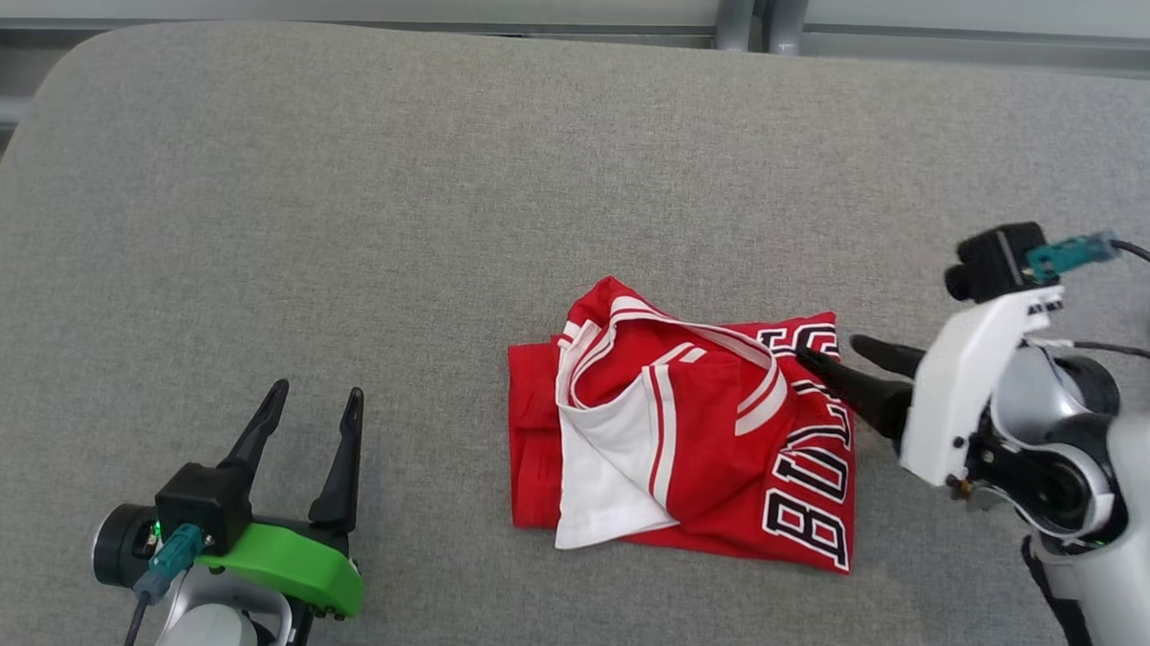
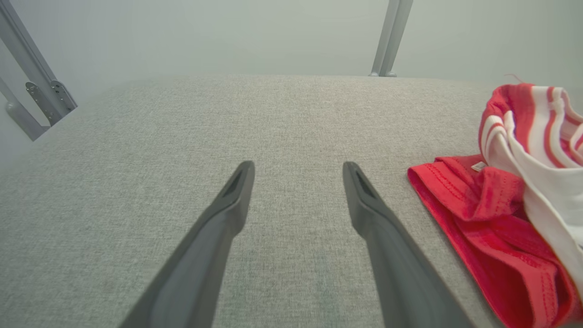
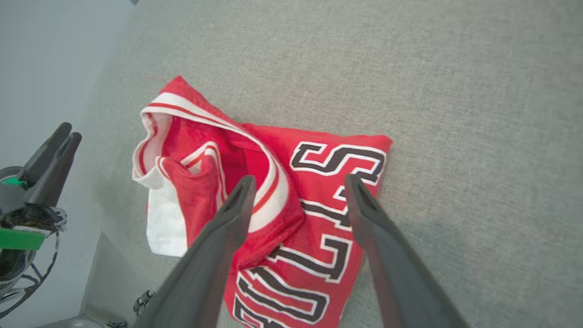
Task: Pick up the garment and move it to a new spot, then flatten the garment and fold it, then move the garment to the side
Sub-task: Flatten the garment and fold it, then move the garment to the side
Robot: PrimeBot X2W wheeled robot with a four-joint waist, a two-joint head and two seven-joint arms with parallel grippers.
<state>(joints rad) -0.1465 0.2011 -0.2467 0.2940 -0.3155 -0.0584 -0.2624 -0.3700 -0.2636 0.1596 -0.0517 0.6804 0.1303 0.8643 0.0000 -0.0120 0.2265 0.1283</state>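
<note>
Grey woven cloth covered the table (image 1: 349, 210), and on it lay the garment (image 1: 686, 432), a red jersey with white and red striped trim and large black letters edged in white. It was folded into a rough, thick rectangle, but not neatly: a white inner part was turned out on its left half, and the striped collar band made a loop on top. It rested somewhat right of the table's middle, well apart from the far edge and from the rounded far-left corner. The right gripper (image 1: 830, 349) came in from the right side, with its two dark fingers spread apart at the lettered right edge of the jersey. In the right wrist view the right gripper (image 3: 299, 179) had its fingers over the letters and the collar band of the garment (image 3: 273, 205), with no cloth pinched between them; whether the tips touched the cloth, I could not tell. The left gripper (image 1: 314, 390) stood near the table's left part, well apart from the jersey, its fingers also spread and holding nothing. In the left wrist view the left gripper (image 2: 298, 166) had bare grey cloth between its fingers, and the garment (image 2: 501, 218) lay beside it.
</note>
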